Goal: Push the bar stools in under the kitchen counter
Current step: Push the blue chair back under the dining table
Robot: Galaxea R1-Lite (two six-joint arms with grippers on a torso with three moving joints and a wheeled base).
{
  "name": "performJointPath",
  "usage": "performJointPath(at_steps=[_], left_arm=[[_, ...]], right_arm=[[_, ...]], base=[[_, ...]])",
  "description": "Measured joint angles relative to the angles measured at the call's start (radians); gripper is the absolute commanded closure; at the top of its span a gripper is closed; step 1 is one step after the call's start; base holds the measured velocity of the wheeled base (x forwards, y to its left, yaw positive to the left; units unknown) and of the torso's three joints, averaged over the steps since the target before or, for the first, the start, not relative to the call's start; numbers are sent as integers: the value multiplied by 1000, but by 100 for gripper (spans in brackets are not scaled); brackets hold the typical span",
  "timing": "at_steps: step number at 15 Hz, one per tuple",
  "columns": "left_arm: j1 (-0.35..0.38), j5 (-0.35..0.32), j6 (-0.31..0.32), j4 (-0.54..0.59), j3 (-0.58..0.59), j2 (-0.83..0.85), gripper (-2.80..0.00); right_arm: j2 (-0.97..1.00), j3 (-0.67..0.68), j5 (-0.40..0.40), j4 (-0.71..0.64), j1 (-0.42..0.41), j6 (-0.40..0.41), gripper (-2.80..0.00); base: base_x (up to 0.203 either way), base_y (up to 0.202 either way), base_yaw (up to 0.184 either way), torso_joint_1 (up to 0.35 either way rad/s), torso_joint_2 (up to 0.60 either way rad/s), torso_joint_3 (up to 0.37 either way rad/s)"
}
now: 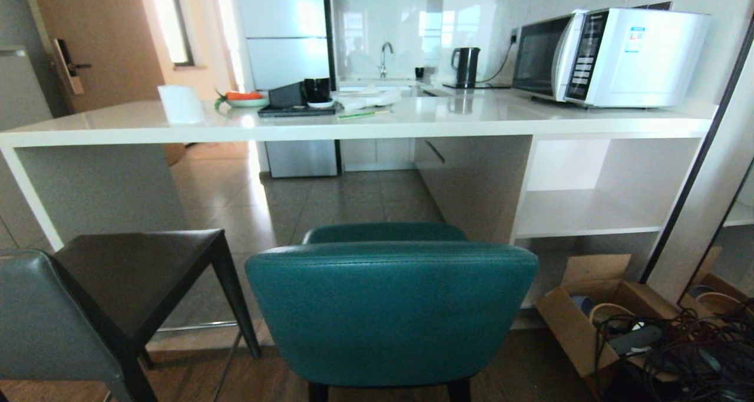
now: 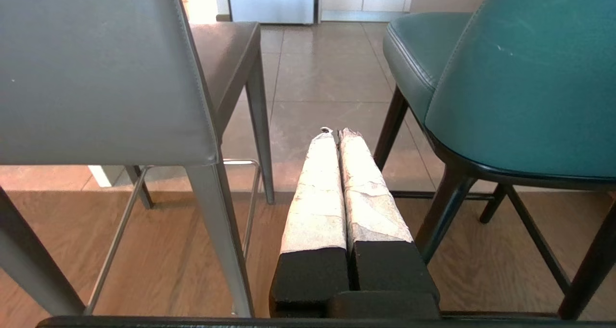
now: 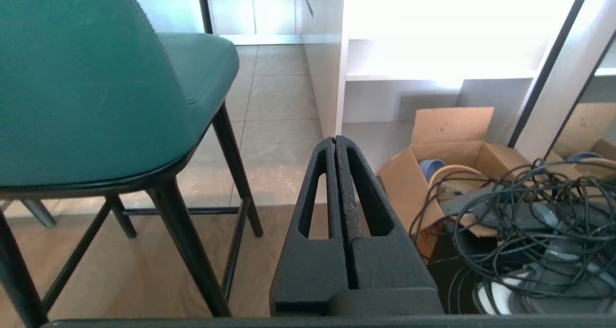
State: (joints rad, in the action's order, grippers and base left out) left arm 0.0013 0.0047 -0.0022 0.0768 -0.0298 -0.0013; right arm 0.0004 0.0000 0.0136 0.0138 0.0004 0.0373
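The teal bar stool [image 1: 391, 310] stands right in front of me, its padded back toward me, its seat just short of the white kitchen counter [image 1: 353, 126]. The grey bar stool [image 1: 53, 325] stands at my left, its dark seat [image 1: 135, 275] also outside the counter edge. Neither arm shows in the head view. My left gripper [image 2: 337, 132] is shut and empty, low in the gap between the grey stool [image 2: 96, 73] and the teal stool [image 2: 519, 87]. My right gripper [image 3: 335, 139] is shut and empty, to the right of the teal stool [image 3: 86, 87].
An open cardboard box [image 1: 595, 313] and a tangle of black cables [image 1: 689, 349] lie on the floor at the right, below the counter's white shelves [image 1: 589, 213]. A microwave [image 1: 612, 57], a kettle [image 1: 466, 66] and a tray of dishes [image 1: 297, 111] stand on the counter.
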Motion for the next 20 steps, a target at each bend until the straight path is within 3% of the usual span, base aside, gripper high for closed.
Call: performJointPath(at_steps=[4,8,11,14,20], left_arm=[[1,-30,1,5,-94,28,0],[1,-120,4,-21,-146,75,0],[3,-132,-8,-79,-195,169,0],[3,-132,-41,-250,-220,372,0],[1,-128,-54,-825,-118,910,0]], right_arm=[[0,0,47,0,0,102,0],[44,-96,103,2,0,72,0],[159,-172,114,47,3,43,0],[335,-198,117,201,6,31,0],[762,-163,130,617,46,26,0]], base=[[0,0,0,0,0,0],[0,0,0,0,0,0],[0,0,0,0,0,0],[0,0,0,0,0,0],[0,0,0,0,0,0]])
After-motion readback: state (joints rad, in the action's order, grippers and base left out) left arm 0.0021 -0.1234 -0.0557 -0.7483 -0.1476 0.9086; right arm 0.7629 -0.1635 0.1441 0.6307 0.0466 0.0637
